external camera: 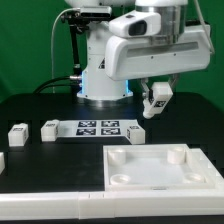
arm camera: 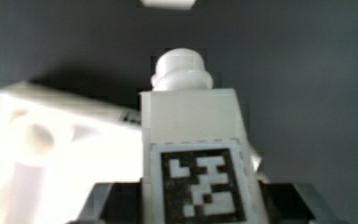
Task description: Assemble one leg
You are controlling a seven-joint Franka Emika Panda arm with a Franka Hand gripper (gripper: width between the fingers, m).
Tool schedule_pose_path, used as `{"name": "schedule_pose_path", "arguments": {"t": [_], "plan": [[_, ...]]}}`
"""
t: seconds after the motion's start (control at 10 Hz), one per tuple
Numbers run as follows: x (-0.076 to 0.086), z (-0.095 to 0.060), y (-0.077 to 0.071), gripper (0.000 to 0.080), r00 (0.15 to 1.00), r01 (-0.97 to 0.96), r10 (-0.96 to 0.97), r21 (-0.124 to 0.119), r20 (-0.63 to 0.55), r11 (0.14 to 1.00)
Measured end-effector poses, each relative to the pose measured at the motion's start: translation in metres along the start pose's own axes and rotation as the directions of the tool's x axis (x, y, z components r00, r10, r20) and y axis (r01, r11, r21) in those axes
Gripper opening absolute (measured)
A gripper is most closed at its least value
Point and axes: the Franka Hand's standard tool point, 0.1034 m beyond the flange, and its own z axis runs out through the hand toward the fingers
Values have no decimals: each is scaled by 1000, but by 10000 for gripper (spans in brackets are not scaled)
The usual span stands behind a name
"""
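Observation:
My gripper (external camera: 157,99) is shut on a leg (external camera: 158,97), a small white post with a black-and-white tag, and holds it in the air above the table, tilted. In the wrist view the leg (arm camera: 197,130) fills the middle, its rounded peg end pointing away, with dark fingers (arm camera: 115,205) pressed against both sides. The large flat white plate (external camera: 160,167) with round corner sockets lies at the front right, below and in front of the held leg; its corner with a socket also shows in the wrist view (arm camera: 43,150).
The marker board (external camera: 97,127) lies on the black table mid-scene. Three more white legs lie around it: one on the left (external camera: 17,134), one beside the board (external camera: 48,128), one to its right (external camera: 136,131). The robot base (external camera: 105,80) stands behind.

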Motion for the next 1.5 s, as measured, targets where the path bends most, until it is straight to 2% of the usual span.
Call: {"name": "schedule_pose_path", "arguments": {"t": [0.1, 0.2, 0.3, 0.4, 0.5, 0.6, 0.8, 0.9, 1.0, 1.1, 1.4, 1.5], "plan": [[0, 0, 4, 293, 1000, -17, 17, 0, -25, 1000], [11, -3, 9, 293, 990, -8, 5, -19, -142, 1000], [7, -1, 13, 293, 973, -9, -1, -44, -233, 999], [2, 2, 11, 293, 976, -7, -2, -40, -219, 999], [16, 0, 3, 293, 980, 7, -11, -24, -198, 1000], [34, -2, 1, 293, 977, 26, -30, -22, -211, 999], [81, 1, -7, 293, 967, 55, -55, -7, -249, 998], [96, 2, -10, 293, 963, 61, -59, -1, -263, 998], [107, 3, -8, 293, 954, 75, -74, -10, -291, 997], [112, 1, -3, 293, 933, 98, -107, -42, -343, 994], [108, 6, -2, 293, 939, 99, -106, -37, -327, 994], [109, 12, 8, 293, 946, 92, -96, -29, -310, 995]]}}
